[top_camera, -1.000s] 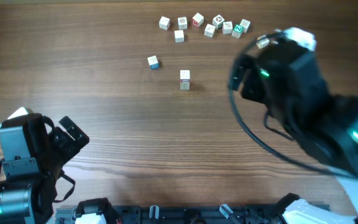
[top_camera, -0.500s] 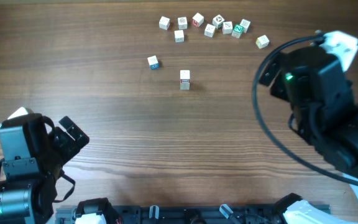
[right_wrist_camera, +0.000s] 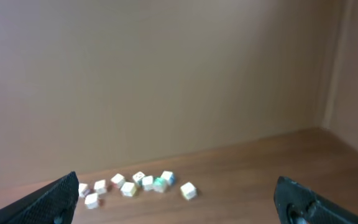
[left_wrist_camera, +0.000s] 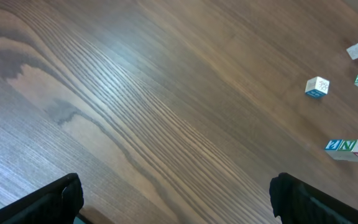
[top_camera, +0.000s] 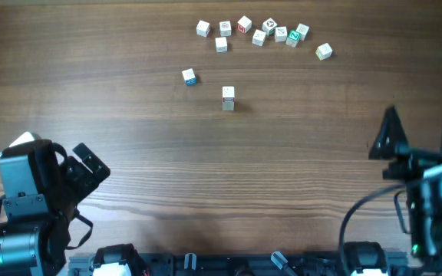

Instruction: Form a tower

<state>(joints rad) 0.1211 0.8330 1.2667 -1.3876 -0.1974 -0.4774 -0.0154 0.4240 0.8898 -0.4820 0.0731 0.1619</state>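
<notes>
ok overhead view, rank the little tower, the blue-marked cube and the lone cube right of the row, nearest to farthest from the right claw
1. lone pale wooden cube, farthest right, nearest the right claw
2. tower of pale wooden cubes, mid-table
3. blue-marked pale wooden cube, left of the tower

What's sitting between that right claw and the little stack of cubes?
Nothing, seen from overhead: only bare table lies between the right gripper and the tower.

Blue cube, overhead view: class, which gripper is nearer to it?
Left. The left gripper sits below and to the left of the blue cube. The right gripper is far off to its right, near the picture's right edge, about one and a half times as far away.
</notes>
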